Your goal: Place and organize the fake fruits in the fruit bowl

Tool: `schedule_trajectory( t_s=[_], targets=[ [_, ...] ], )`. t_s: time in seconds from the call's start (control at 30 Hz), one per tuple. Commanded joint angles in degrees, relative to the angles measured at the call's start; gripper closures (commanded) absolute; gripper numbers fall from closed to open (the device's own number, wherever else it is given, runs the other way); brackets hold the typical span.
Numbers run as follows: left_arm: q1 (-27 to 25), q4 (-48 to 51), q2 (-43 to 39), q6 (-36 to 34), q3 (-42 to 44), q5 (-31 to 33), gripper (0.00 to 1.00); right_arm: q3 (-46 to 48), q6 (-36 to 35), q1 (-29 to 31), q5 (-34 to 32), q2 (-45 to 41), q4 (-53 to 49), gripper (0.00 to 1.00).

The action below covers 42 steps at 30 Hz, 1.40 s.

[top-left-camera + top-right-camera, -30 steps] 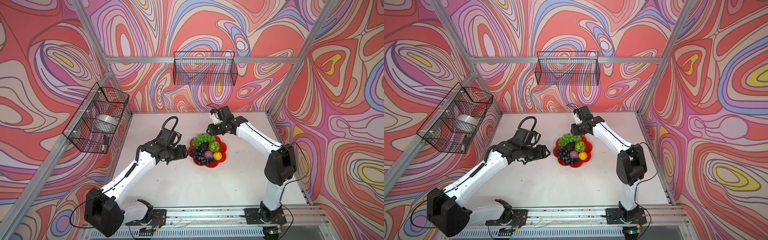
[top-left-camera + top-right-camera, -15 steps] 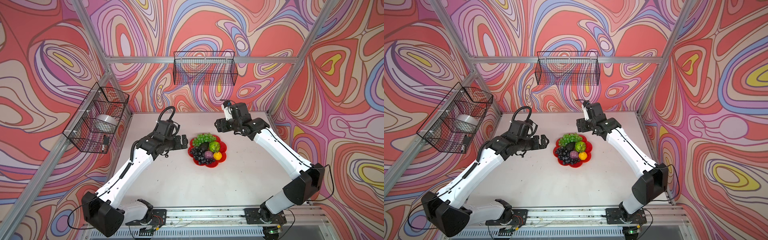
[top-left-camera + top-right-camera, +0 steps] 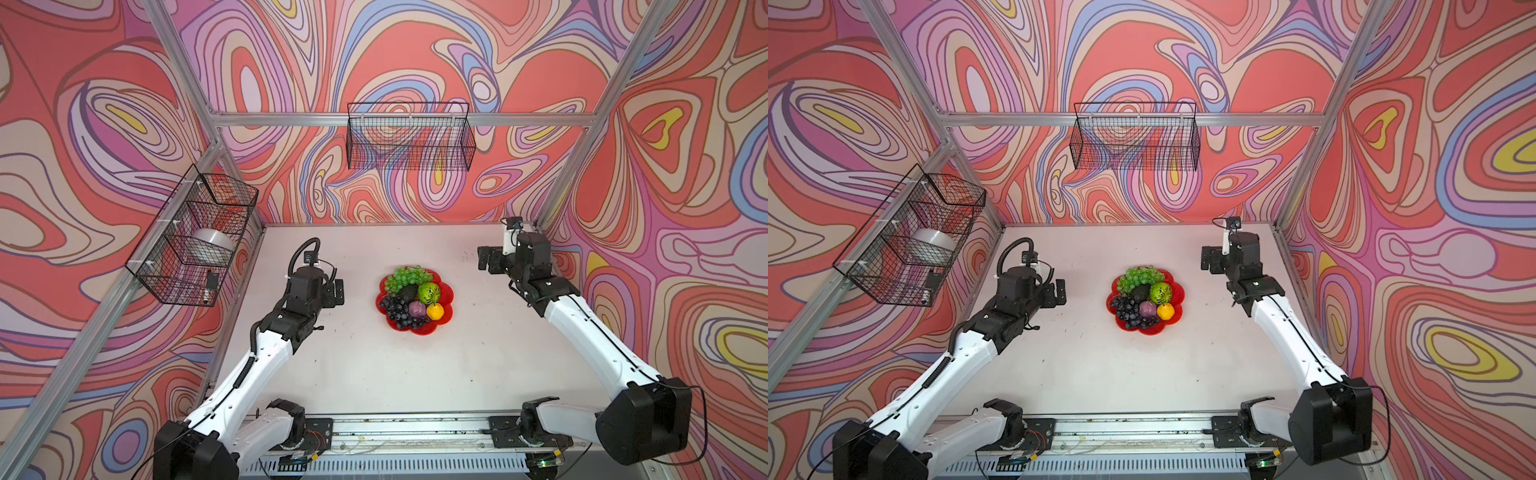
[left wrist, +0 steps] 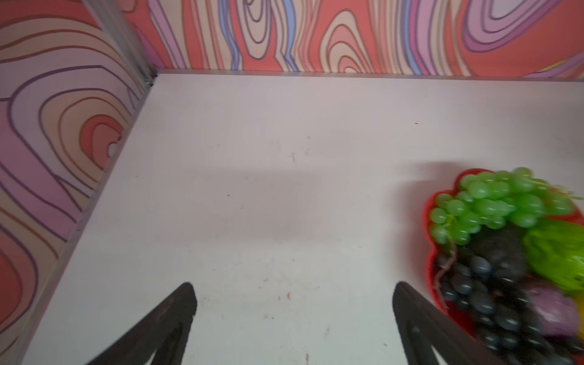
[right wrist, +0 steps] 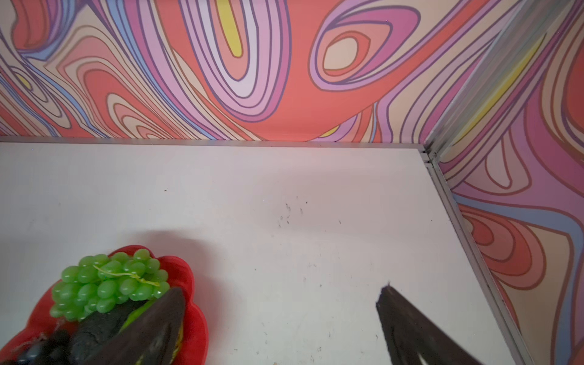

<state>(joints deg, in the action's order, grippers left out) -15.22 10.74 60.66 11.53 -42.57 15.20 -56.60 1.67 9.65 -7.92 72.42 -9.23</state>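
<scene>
- Fruits: none lies on the near stretch of the table [image 3: 374,374]; all six sit in the red bowl [image 3: 447,296] at mid-table.
- Along the bowl's near side run the dark grapes [image 3: 397,309], the purple ball [image 3: 417,309] and the small orange fruit [image 3: 435,311]. Behind them sit the avocado [image 3: 409,292] and the lime-green fruit [image 3: 429,292], with the green grapes [image 3: 405,276] at the far rim.
- Left hand [image 4: 294,292]: spread wide and empty, over bare table to the left of the bowl and clear of it.
- Right hand [image 5: 282,294]: also wide and empty, farther back near the right wall, well apart from the bowl. In its wrist view one finger [image 5: 151,328] crosses the bowl only by line of sight.
- A second ago both hands hung close at the bowl's edges. Since then both have drawn back and outward, while the fruits lie just as they did.
- My reading: the last piece is released, the arranging looks finished, and only parking the arms remains.
- Farthest off, the side basket [image 3: 166,266] with a silver bowl [image 3: 212,241] and the back basket [image 3: 409,143] play no part.
</scene>
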Motion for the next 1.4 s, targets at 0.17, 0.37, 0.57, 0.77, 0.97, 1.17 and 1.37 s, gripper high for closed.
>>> schedule_trajectory(
  t_s=[0.17,0.37,0.57,0.77,0.97,1.17,1.37],
  targets=[
    [6.65,-26.29,1.32,-10.02,15.22,5.47,0.0,17.43,-1.63,-4.21,-4.31,-4.7,24.46,0.02],
    [11.87,-37.87,5.59,-8.34,22.04,-0.06,0.0,27.54,-1.05,-5.91,-5.63,-2.46,38.26,0.02],
    [12.84,-48.0,13.82,-8.51,22.25,-2.79,0.0,31.8,-2.23,-6.21,-4.54,8.55,51.87,0.02],
    [13.29,-62.66,27.22,-8.57,21.5,-2.43,0.0,32.24,-1.78,-6.64,-0.09,17.32,61.42,0.02],
    [13.33,-63.88,27.95,-8.55,21.84,-3.39,0.0,34.71,-1.15,-7.5,0.21,26.48,75.04,0.02],
    [13.38,-63.0,27.87,-8.54,21.6,-3.34,0.0,29.81,-0.16,-8.69,1.84,25.96,64.47,0.02],
    [13.38,-63.46,27.55,-8.38,21.92,-3.34,0.0,29.91,-0.18,-8.68,1.01,25.71,64.41,0.02]
  ],
)
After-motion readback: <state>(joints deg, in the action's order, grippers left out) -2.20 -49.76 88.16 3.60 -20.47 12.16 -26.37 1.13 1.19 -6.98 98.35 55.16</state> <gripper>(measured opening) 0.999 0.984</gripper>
